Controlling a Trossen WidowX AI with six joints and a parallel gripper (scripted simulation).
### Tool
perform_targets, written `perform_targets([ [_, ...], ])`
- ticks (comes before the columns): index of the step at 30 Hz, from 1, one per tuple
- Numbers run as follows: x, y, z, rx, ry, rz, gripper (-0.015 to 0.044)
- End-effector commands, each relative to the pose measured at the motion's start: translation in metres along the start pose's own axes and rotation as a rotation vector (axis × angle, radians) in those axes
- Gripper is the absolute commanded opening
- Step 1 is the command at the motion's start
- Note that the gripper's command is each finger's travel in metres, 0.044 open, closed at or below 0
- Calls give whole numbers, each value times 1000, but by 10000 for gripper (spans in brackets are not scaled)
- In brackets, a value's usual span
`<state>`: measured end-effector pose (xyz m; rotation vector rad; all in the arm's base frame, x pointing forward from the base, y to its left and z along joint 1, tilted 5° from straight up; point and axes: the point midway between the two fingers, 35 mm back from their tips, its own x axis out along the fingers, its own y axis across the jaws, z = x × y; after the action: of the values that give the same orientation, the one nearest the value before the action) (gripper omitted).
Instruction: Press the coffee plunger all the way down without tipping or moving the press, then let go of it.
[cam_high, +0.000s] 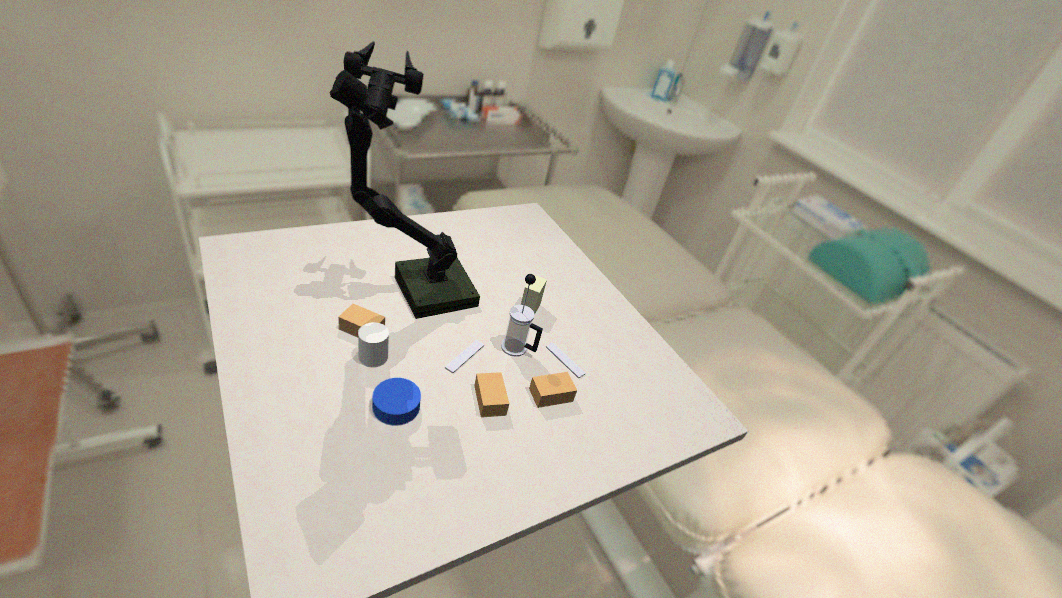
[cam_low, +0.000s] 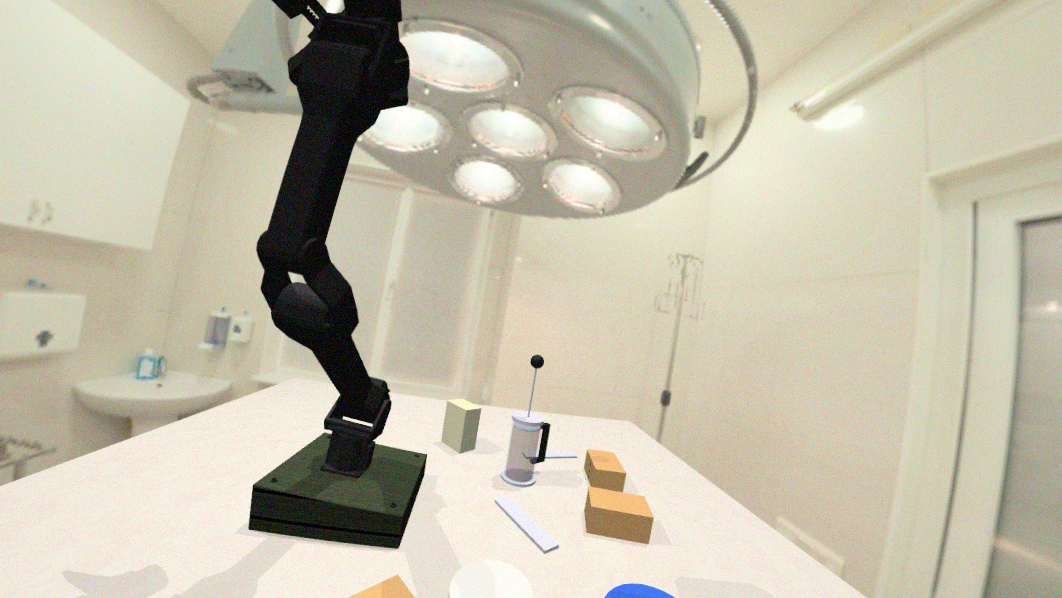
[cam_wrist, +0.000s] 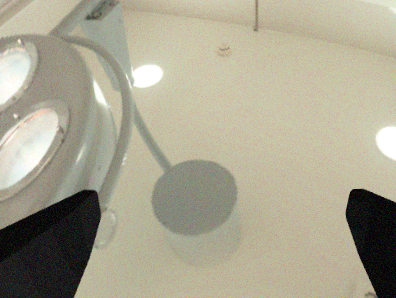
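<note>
Black fingertips frame the wrist view, spread wide with only ceiling and lamp (cam_wrist: 33, 124) between them. High above the table (cam_high: 631, 416), the gripper (cam_high: 386, 63) points up, open and empty. Far below it the press (cam_high: 520, 329) stands upright beside the base (cam_high: 436, 287), plunger (cam_high: 529, 280) raised. No writing is legible.
</note>
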<state>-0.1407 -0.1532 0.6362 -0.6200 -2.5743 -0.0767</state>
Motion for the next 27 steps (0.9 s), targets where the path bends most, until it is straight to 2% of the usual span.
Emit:
perform_targets([
  [1,1,3,0,11,2,8,426],
  [4,12,24,1,103,19,80,440],
  [8,31,81,4,306,85,252,440],
  [15,35,192,13,706,313,550,440],
  [20,8,272,23,972,587,745,440],
  [27,-58,356,41,1244,1055,910,440],
])
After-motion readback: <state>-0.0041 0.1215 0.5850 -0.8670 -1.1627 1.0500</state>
